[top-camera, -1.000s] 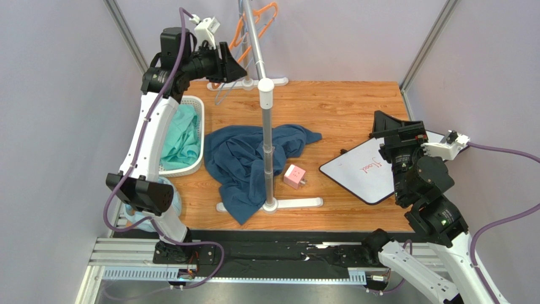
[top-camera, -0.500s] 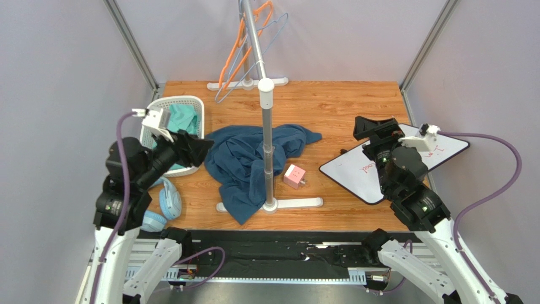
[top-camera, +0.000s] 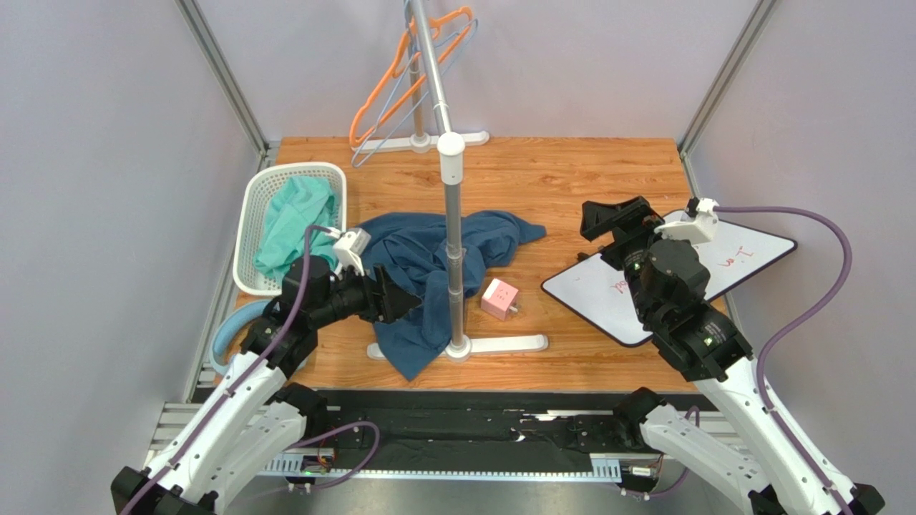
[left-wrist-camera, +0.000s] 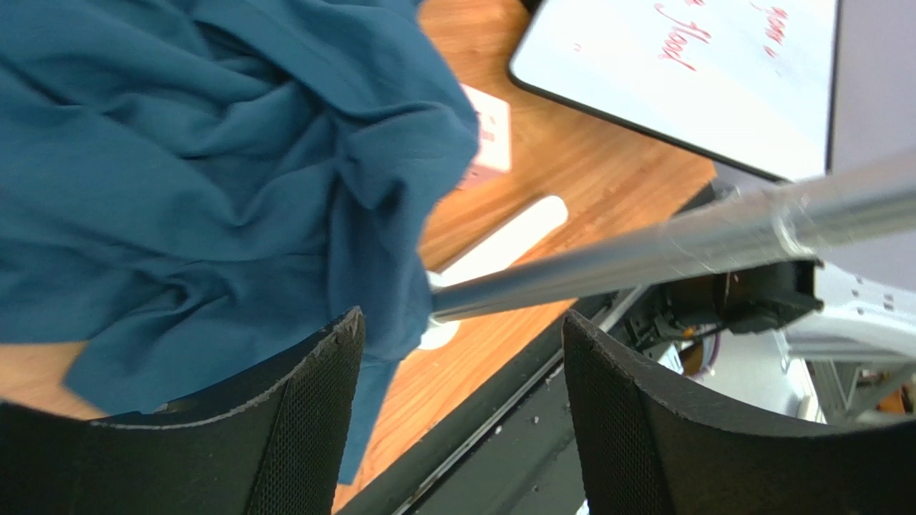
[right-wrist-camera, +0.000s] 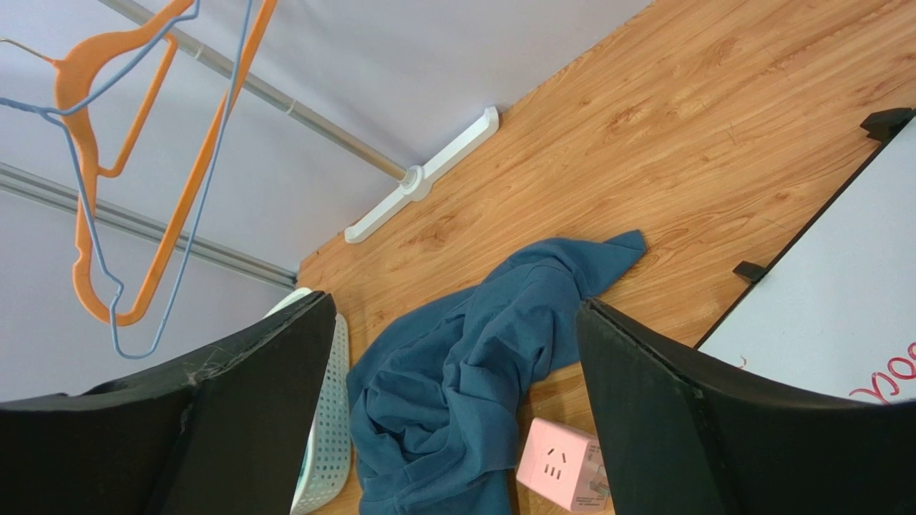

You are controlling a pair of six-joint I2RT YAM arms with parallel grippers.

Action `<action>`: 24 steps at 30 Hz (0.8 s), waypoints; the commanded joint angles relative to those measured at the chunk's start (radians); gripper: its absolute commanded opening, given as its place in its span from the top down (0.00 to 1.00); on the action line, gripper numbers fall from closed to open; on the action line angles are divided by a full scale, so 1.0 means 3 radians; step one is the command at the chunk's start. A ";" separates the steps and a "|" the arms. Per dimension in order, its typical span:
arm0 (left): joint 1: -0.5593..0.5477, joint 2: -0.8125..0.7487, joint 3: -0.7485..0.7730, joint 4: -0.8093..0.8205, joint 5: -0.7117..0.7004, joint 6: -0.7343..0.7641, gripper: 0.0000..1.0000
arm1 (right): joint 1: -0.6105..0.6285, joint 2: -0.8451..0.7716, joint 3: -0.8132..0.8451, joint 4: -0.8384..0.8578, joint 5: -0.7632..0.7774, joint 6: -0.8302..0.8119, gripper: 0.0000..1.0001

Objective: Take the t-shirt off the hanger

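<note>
Presently: blue t-shirt (top-camera: pixel 414 274), off the bare orange hanger (right-wrist-camera: pixel 202 161), heaped on the table around the rack pole (top-camera: pixel 456 247); left gripper (left-wrist-camera: pixel 460 322) beside it and right gripper (right-wrist-camera: pixel 454 306) over the whiteboard (top-camera: pixel 688 274), both spread and empty, presumably as nothing needs holding.

The t-shirt (top-camera: pixel 403 263) is matt cloth, the table (top-camera: pixel 581 182) grained wood.

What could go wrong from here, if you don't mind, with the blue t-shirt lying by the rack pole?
The open left gripper sits close to the t-shirt, which is heaped at the rack pole; pulling it might snag there and rock the rack. The pink socket cube beside the cloth could get swept along.
</note>
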 commanded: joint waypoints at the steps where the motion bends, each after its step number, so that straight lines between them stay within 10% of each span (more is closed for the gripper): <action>1: -0.0275 0.0047 -0.0125 0.0666 -0.0183 -0.0121 0.27 | -0.0008 -0.0102 0.0044 0.0129 0.0008 -0.0108 0.12; 13: -0.0368 0.1157 -0.0197 0.1357 -0.0357 -0.0131 0.34 | -0.0008 -0.0163 0.0034 0.0067 -0.0074 -0.0072 0.12; 20: -0.0368 0.1285 -0.0039 0.1200 -0.0576 -0.0060 1.00 | -0.0003 -0.0219 0.0019 0.0042 -0.0028 -0.0082 0.12; 24: -0.0363 0.0867 0.0329 0.0521 -0.1407 0.0094 1.00 | -0.0003 -0.0214 0.0024 0.0027 -0.0033 -0.0103 0.12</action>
